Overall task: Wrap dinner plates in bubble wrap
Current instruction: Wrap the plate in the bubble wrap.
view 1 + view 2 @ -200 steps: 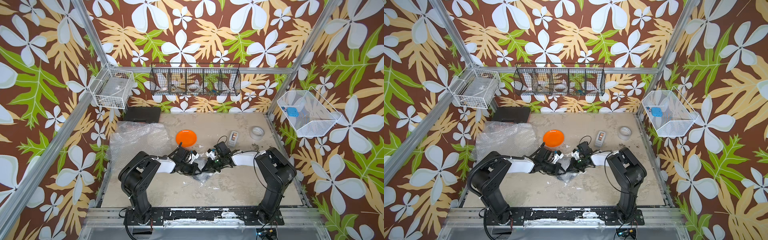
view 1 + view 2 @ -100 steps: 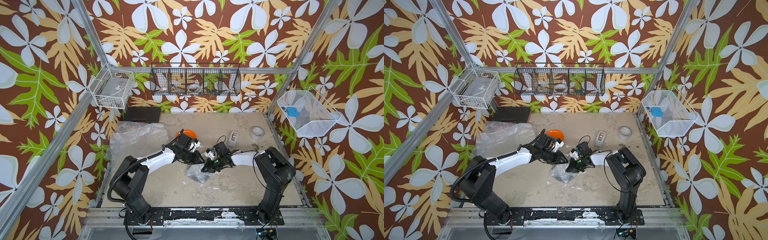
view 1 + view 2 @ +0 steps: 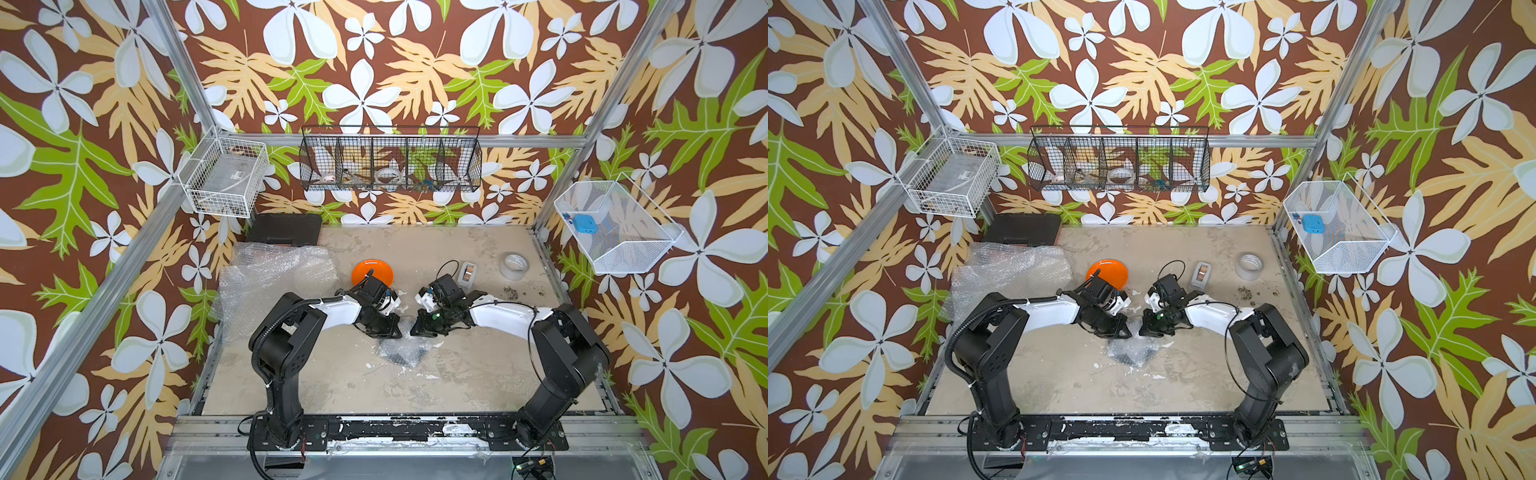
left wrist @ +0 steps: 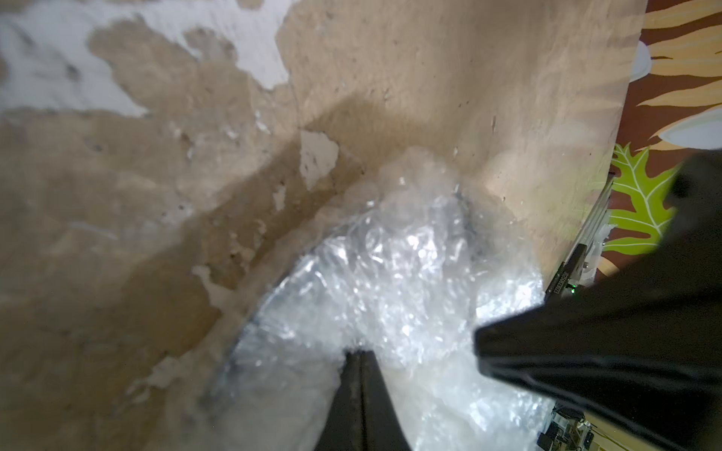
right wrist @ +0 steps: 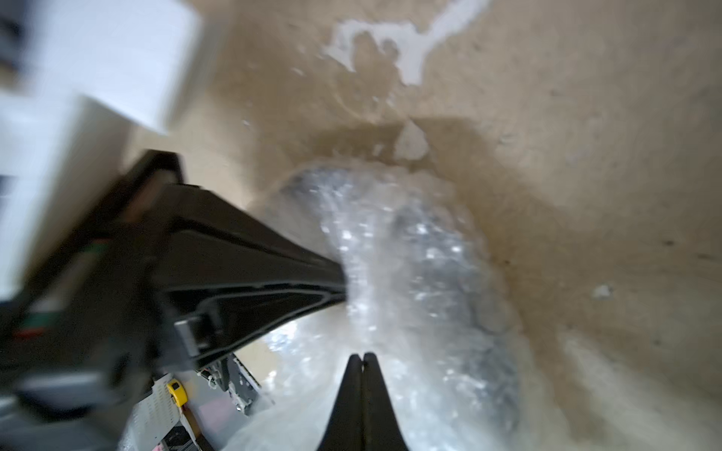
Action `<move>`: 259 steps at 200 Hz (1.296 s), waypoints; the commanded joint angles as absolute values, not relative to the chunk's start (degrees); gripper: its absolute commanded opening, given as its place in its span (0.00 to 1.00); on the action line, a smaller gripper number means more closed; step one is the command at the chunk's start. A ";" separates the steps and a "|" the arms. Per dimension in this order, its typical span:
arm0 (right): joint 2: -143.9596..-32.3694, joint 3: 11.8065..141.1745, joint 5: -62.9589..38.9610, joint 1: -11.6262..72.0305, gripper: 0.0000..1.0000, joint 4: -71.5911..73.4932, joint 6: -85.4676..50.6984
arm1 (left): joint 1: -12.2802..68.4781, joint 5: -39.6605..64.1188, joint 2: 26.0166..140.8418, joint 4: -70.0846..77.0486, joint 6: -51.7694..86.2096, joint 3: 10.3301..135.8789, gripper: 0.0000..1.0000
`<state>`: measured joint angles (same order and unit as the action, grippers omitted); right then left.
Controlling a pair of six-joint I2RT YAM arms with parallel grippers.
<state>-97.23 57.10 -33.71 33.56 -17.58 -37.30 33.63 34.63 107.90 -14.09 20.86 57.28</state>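
Pinch hold on wrapped black plate (image 3: 400,355), both sides.
On tabletop (image 3: 478,374): loose bubble wrap sheets (image 3: 274,278) far-left corner; orange plate (image 3: 372,268) centre, toward far edge; black plate in bubble wrap (image 4: 390,273) dead centre. Jaws fully together on left end effector (image 3: 395,331) and right end effector (image 3: 414,331), each nipping the wrap's far edge.

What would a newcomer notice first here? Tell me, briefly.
At the middle of the table, the left gripper and right gripper, both shut, nearly meet above a dark plate bundled in bubble wrap. An orange plate sits bare just behind the left arm, and spare wrap lies crumpled at the back left.
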 commanded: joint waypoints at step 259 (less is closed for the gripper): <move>-110.01 63.70 -32.26 34.01 0.00 -20.93 -5.86 | 35.24 29.95 90.58 -14.82 35.15 50.79 0.09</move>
<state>-110.96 65.25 -38.30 34.13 -23.42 -9.93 35.57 32.69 88.86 -7.33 37.34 45.89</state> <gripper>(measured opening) 0.048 0.090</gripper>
